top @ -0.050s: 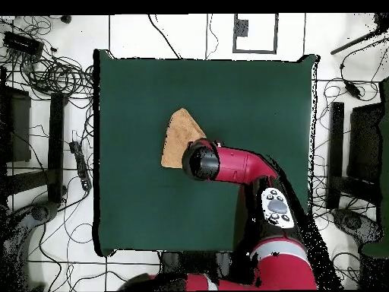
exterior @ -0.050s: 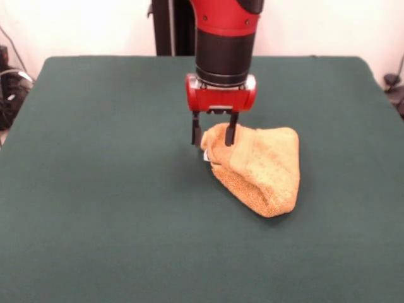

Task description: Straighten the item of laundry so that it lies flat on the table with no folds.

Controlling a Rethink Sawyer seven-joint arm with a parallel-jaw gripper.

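Tool [exterior @ -0.050s: 214,137] seen spread, straddling upper-left edge of folded towel [exterior @ -0.050s: 262,169] at frame ctr on worktop [exterior @ -0.050s: 95,189]; if only top layer is pinched, fold prob. dragged, not opened.

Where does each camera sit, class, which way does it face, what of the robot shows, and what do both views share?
Front view: across the dark green felt-covered table, facing the robot; red and black arm, open gripper over a folded orange-yellow terry-cloth towel.
Overhead view: above, looking straight down; base at the bottom, arm reaching over the table.
Shared: table, towel, arm.
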